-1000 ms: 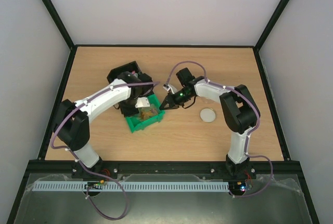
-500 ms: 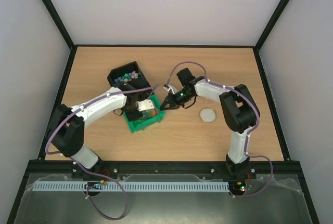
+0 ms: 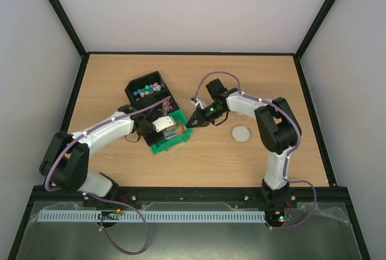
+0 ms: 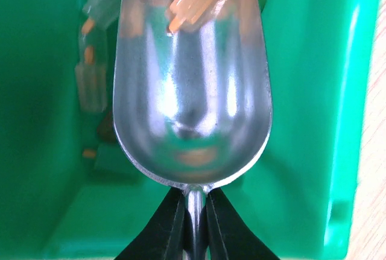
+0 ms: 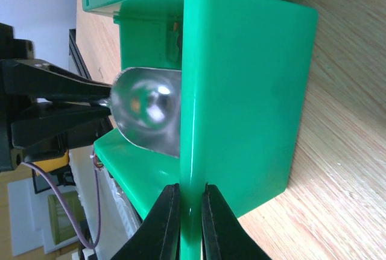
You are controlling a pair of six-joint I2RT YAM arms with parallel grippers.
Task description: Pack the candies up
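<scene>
The left fingers (image 4: 161, 236) are clamped on the handle of the scoop (image 4: 193, 109); its bowl extends ahead of them into the green bin (image 4: 307, 91). The candies (image 4: 192, 0) lie at the bowl's far lip, ahead of those fingers. The right fingers (image 5: 166, 224) pinch the bin wall between them. We drive the scoop forward under the candies, then tip its lip up before lifting, bracing the wall firmly.

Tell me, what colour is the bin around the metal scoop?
The bin is bright green; the right wrist view shows it best.
</scene>
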